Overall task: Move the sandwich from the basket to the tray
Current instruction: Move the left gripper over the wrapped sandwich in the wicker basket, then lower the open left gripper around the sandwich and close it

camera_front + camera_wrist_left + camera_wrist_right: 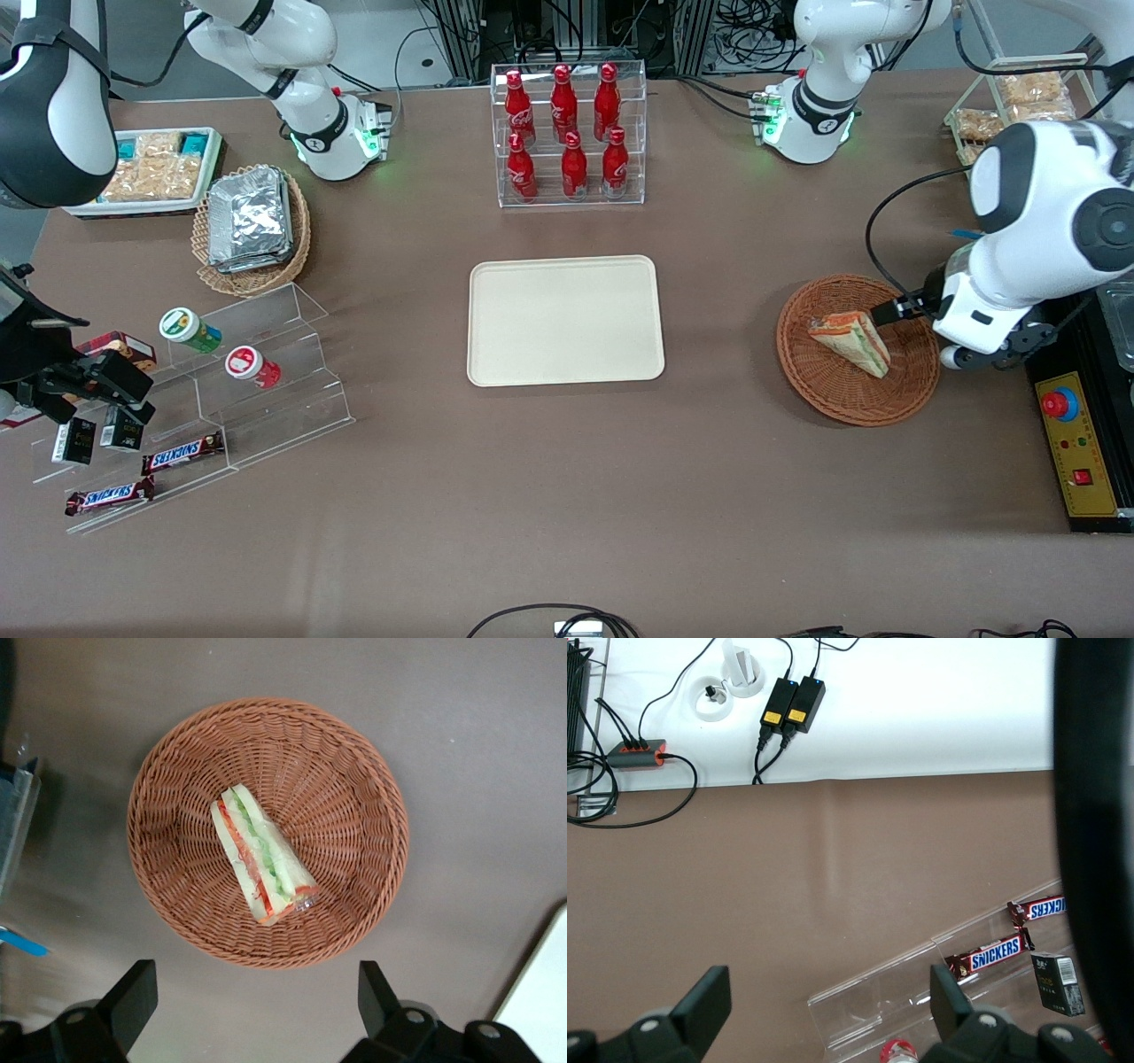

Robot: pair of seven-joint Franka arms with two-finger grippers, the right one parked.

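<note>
Nothing's really done yet: the sandwich [262,856] sits in the basket [168,771], the tray [565,320] is bare mid-bench, and the claw [257,1010] hangs wide open above the basket, holding nothing.

**Open path from basket to tray**

The gripper [257,1005] hangs above the basket [828,394] with its fingers [133,997] spread wide and nothing between it and the sandwich [261,855], which lies alone inside the low wicker rim. Between the basket and the tray [496,354] lies bare brown table [718,372]. The tray's low rim poses little hindrance. The bottle rack [569,133] stands farther from the front camera than the tray, well apart. A black control box [1085,443] sits just beside the basket, at the working arm's end.
</note>
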